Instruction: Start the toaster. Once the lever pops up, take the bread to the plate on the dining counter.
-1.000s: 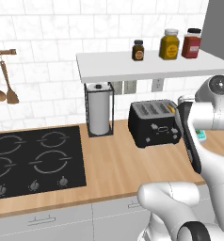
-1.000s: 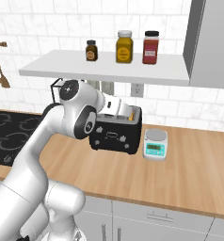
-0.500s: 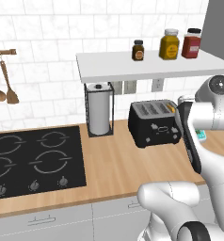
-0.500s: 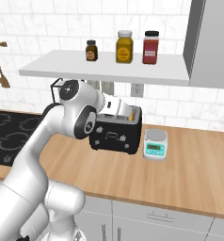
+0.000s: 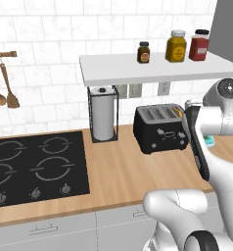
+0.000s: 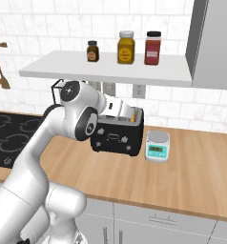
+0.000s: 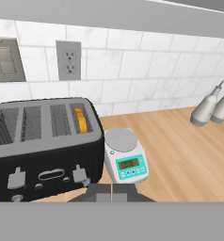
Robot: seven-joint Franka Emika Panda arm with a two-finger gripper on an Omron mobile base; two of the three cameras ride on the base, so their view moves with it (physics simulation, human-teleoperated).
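Hand view: claw (image 7: 112, 192) pinched closed, empty, hovering just before toaster (image 7: 43, 150) front; bread (image 7: 80, 121) in slot.

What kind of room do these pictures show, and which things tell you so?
Most likely a home kitchen: a black toaster stands on a wooden counter beside a cooktop, and spice jars sit on a wall shelf.

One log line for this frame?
phase: waiting | hand: shut, empty, above toaster front | bread: in rightmost slot
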